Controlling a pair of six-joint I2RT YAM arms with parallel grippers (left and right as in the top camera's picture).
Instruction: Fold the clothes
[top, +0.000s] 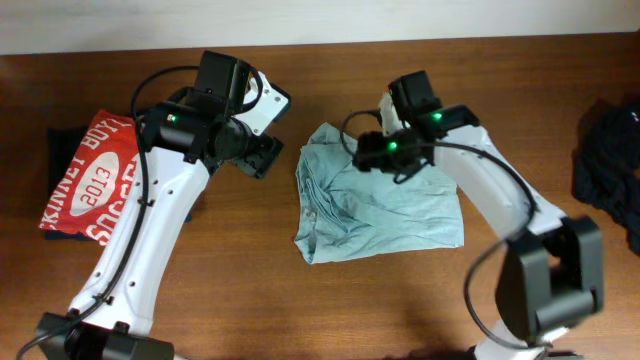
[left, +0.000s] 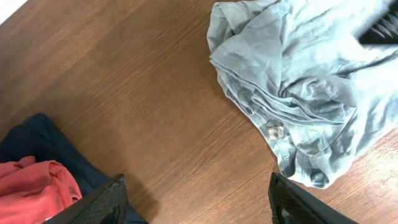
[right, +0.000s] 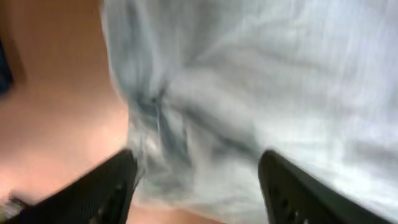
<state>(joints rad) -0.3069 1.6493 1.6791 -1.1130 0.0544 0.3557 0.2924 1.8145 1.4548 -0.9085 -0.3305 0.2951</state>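
The clothes, a pale grey-blue t-shirt (top: 375, 205), lie crumpled in the middle of the wooden table. In the left wrist view the t-shirt (left: 311, 81) shows bunched folds and a collar edge. My left gripper (top: 262, 152) hangs just left of the shirt, open over bare wood (left: 196, 180), holding nothing. My right gripper (top: 368, 152) is over the shirt's upper left part. In the blurred right wrist view its jaws stand wide apart (right: 196, 158) just above the fabric (right: 249, 74), with nothing pinched.
A red t-shirt with white lettering (top: 90, 185) lies at the left on a dark navy garment (top: 60, 140); both show in the left wrist view's lower left (left: 31, 183). A black garment (top: 610, 150) sits at the right edge.
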